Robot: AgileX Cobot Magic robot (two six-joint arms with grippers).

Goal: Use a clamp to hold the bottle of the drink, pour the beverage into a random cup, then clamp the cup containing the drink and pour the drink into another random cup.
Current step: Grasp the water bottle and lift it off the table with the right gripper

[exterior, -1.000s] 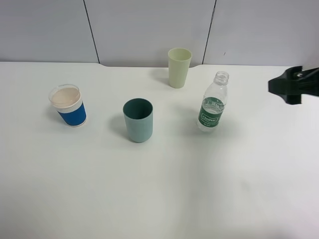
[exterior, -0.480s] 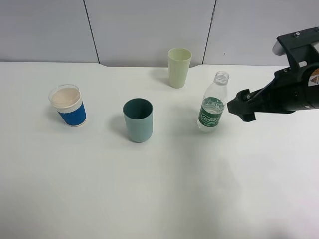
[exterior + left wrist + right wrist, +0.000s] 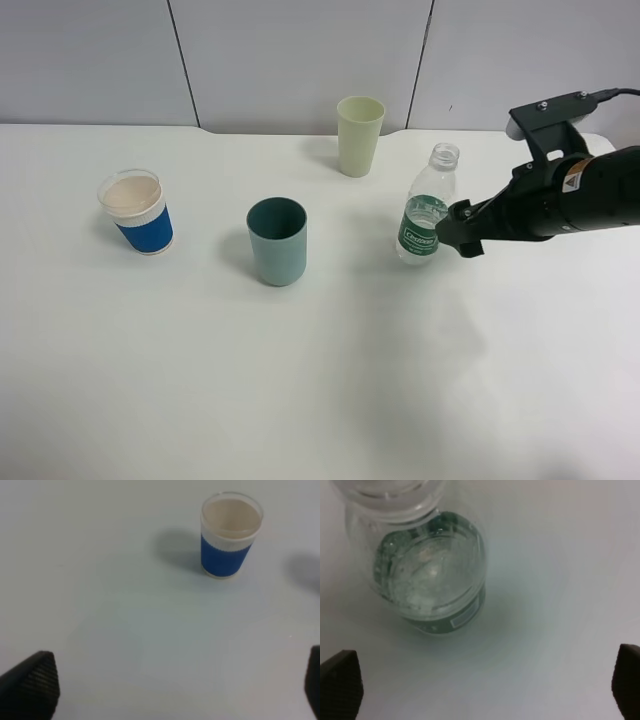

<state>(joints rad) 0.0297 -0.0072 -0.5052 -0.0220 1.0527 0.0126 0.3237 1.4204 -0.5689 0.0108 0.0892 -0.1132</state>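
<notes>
A clear open bottle (image 3: 428,205) with a green label and some liquid stands right of centre. My right gripper (image 3: 456,229) is open, just right of the bottle at label height, not touching it. In the right wrist view the bottle (image 3: 432,570) lies close ahead of the right gripper (image 3: 480,690), whose fingertips (image 3: 340,685) sit wide apart. A teal cup (image 3: 277,241) stands at centre, a pale green cup (image 3: 359,135) at the back, a blue-and-white paper cup (image 3: 138,212) at the left. My left gripper (image 3: 170,690) is open and empty, well short of the paper cup (image 3: 230,535).
The white table (image 3: 320,400) ends at a grey panelled wall (image 3: 300,60) behind the pale green cup. My left arm is out of the high view. The right arm's black body (image 3: 570,195) stretches to the right edge.
My right arm has come in from the right edge, moving left and lowering until its open gripper is beside the bottle. The bottle and cups have not moved.
</notes>
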